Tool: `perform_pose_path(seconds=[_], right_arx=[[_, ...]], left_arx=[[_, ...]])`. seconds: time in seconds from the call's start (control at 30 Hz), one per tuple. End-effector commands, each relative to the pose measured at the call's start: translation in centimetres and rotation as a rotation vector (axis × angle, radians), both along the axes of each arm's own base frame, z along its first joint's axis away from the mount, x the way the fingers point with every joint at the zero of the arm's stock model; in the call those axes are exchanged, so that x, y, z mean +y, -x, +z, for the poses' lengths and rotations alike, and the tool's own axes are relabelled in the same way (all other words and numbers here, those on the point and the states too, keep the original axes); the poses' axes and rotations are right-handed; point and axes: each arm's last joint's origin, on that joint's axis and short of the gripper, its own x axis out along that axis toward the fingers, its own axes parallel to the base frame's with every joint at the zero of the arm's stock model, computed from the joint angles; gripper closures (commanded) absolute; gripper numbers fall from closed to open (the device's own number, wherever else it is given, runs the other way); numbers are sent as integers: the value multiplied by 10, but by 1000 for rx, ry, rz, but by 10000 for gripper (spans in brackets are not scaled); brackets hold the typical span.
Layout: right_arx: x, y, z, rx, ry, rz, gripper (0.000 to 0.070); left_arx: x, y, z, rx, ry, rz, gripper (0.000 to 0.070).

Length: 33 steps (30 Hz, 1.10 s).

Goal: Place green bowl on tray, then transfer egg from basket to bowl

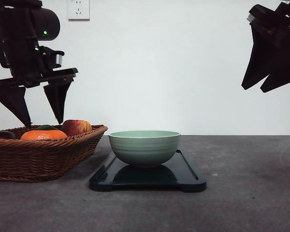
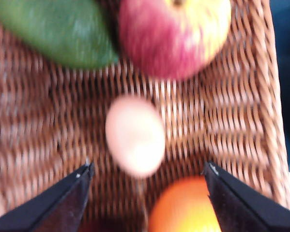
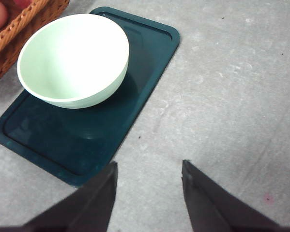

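Above basket [image 1: 43,154], left: left gripper [image 1: 38,122], jaws apart, over egg [image 2: 135,135]. Centre: green bowl [image 1: 144,147] on tray [image 1: 190,179]. Right gripper [image 1: 261,89] raised, jaws apart.

Left tool [image 1: 43,116] hangs at the frame's left, fingers spread, pointing down; right tool [image 1: 262,87] raised upper right, fingers parted.

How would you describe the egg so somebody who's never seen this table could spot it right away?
Start at the brown wicker basket on the table, left of the dark tray holding the green bowl. The egg lies on the weave between a red-yellow apple, a green fruit and an orange fruit. It is the smallest item there, a plain pale pinkish oval.
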Motion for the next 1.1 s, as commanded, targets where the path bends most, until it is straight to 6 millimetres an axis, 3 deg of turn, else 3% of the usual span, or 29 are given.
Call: perform_pose_path(seconds=[0.0,0.33,1.07], right_arx=[[1,-1,0,0,-9,-4,438],[1,-1,0,8,-23,-17,438],[1,-1,1,7,-28,-20,438]], left_arx=[[-3,-8,-3,-14,-17,-9,226],[-5,-17,-27,37,-43,-8,223],[-6,-24,-42,51,-44,-4,225]])
